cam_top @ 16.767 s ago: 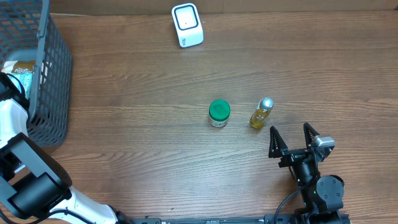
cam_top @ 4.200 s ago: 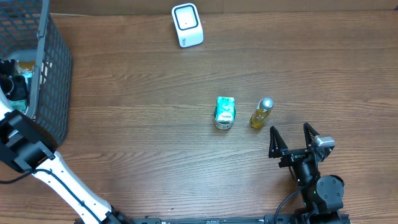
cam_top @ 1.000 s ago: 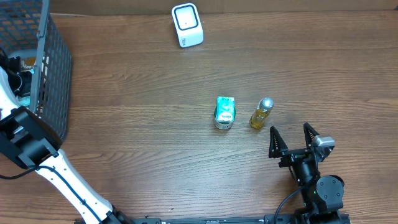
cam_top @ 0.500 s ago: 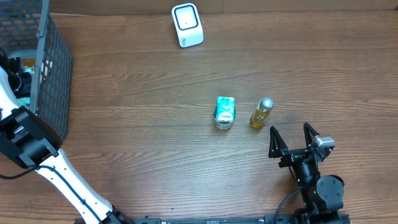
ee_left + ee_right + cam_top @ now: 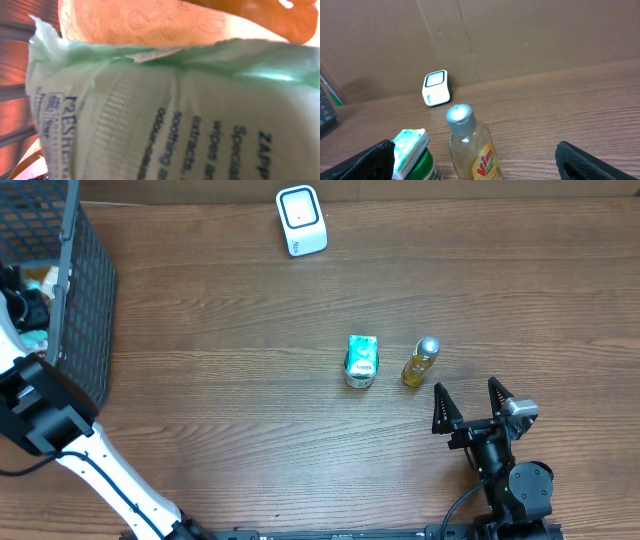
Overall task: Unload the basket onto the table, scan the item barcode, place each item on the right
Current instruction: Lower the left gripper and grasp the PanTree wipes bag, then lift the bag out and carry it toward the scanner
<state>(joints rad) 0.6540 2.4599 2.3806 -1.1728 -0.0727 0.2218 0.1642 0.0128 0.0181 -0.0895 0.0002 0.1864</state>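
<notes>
wipes pack (image 5: 175,115) pale green, dark blue lettering | wrapper (image 5: 150,20) orange, faint outline print | scanner (image 5: 301,220) white | bottle (image 5: 420,363) yellow, silver cap | basket (image 5: 85,310) dark grey mesh

This is looking like a mock shop checkout set up in a robotics lab. A white barcode scanner (image 5: 301,220) is standing at the far edge of a wood-grain worktop (image 5: 220,430). A dark plastic shopping basket (image 5: 88,310) is sitting at the left end, holding packaged goods, among them a pale green pack of wipes (image 5: 200,125). A small branded bottle (image 5: 420,363) and a green-and-white grocery item (image 5: 361,361) are sitting mid-worktop. Plain cardboard sheeting (image 5: 520,35) is serving as the backdrop. A left arm (image 5: 60,435) and a right arm (image 5: 505,470), both robotic, are occupying the near side.
</notes>
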